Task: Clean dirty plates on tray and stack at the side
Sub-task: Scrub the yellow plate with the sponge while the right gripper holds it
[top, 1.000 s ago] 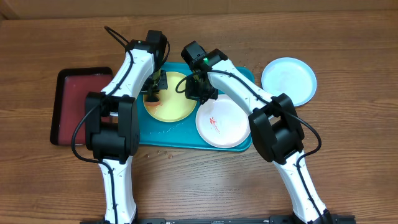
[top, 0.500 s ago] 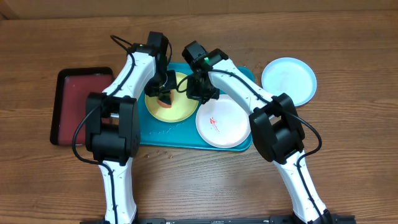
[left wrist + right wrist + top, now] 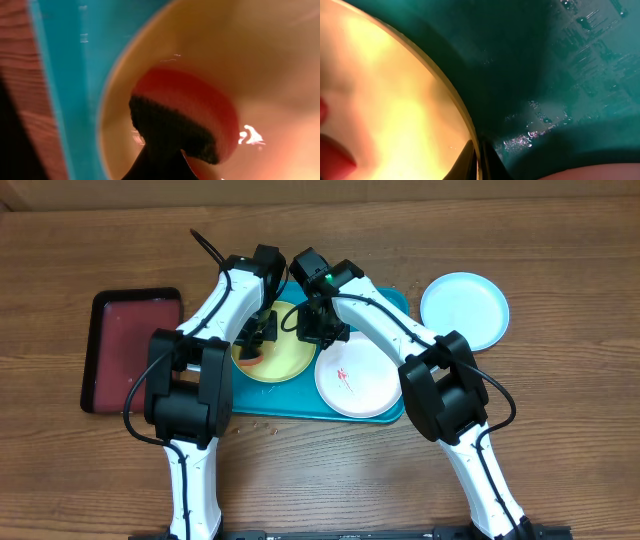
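The yellow-green plate (image 3: pixel 285 355) lies at the left of the turquoise tray (image 3: pixel 300 402). My left gripper (image 3: pixel 256 340) is shut on a red sponge (image 3: pixel 250 359) with a dark scouring face, pressed onto that plate. Up close, the sponge (image 3: pixel 192 107) rests on the plate (image 3: pixel 260 55), held by my left gripper (image 3: pixel 161 162). My right gripper (image 3: pixel 314 332) is shut on the plate's right rim; its dark fingers (image 3: pixel 490 165) pinch the thin edge of the plate (image 3: pixel 395 95). A white plate (image 3: pixel 358 377) with red smears sits on the tray's right. A light blue plate (image 3: pixel 464 310) lies on the table right of the tray.
A smaller dark red, black-rimmed tray (image 3: pixel 130 350) sits to the left of the turquoise tray. Water drops glisten on the tray floor (image 3: pixel 570 55). Both arms cross above the back half of the tray. Wooden tabletop (image 3: pixel 320 470) spreads in front.
My left gripper has carried the sponge across the yellow-green plate toward its front left, and the left wrist has swung right. The right gripper has kept its pinch on the rim.
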Action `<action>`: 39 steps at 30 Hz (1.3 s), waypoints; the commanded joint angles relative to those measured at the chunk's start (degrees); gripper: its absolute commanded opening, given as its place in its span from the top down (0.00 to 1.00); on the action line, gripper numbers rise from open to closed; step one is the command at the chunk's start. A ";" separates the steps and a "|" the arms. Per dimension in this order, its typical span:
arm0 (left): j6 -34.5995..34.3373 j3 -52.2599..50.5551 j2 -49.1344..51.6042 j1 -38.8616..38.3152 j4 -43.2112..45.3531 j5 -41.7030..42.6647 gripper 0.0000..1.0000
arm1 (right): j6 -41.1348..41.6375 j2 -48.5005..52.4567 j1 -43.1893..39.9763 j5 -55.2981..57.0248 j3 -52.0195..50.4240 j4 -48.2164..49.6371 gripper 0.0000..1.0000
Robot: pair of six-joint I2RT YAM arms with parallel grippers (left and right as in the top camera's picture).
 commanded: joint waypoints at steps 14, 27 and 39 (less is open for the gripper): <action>4.55 1.33 2.36 1.77 8.22 41.57 0.96 | 0.85 0.66 -0.42 2.64 -0.87 0.26 0.96; 9.57 1.33 2.36 3.63 -0.57 22.56 0.96 | 0.85 0.66 -0.42 2.64 -0.87 0.22 0.96; 0.37 4.00 2.34 5.79 3.63 -0.98 0.96 | 0.85 0.66 -0.42 2.67 -0.87 0.31 0.96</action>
